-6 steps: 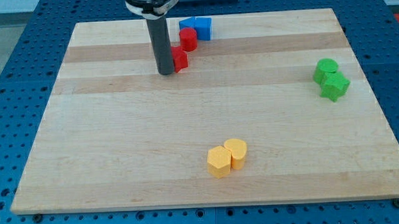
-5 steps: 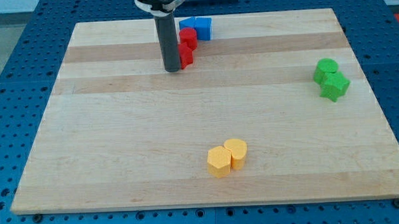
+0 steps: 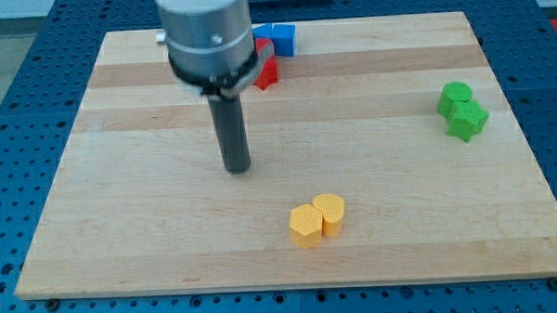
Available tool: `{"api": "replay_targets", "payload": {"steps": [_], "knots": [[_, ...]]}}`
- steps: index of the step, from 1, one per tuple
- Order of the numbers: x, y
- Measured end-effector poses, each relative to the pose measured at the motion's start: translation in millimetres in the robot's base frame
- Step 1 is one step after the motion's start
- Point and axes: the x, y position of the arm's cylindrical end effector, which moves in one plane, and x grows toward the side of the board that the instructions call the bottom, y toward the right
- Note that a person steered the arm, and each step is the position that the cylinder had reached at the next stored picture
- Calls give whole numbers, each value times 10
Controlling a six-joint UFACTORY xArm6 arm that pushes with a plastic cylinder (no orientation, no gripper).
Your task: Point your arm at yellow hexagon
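Observation:
The yellow hexagon (image 3: 306,225) lies near the view's bottom centre of the wooden board (image 3: 122,208), touching a second yellow block (image 3: 330,211) on its upper right. My tip (image 3: 237,168) rests on the board up and to the left of the yellow hexagon, with a clear gap between them. The rod rises from the tip to the large grey arm end near the view's top.
Two red blocks (image 3: 267,71) and two blue blocks (image 3: 276,37) sit at the view's top centre, partly hidden by the arm. Two green blocks (image 3: 462,110) sit touching near the view's right edge.
My tip has moved from beside the red blocks down the view toward the yellow blocks. The arm end has come into view and hides part of the red blocks.

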Motion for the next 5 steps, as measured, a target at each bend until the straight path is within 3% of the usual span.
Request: {"api": "replay_targets", "payload": {"steps": [2,3,5], "knots": [[864,25],[1084,281],[1096,987]]}}
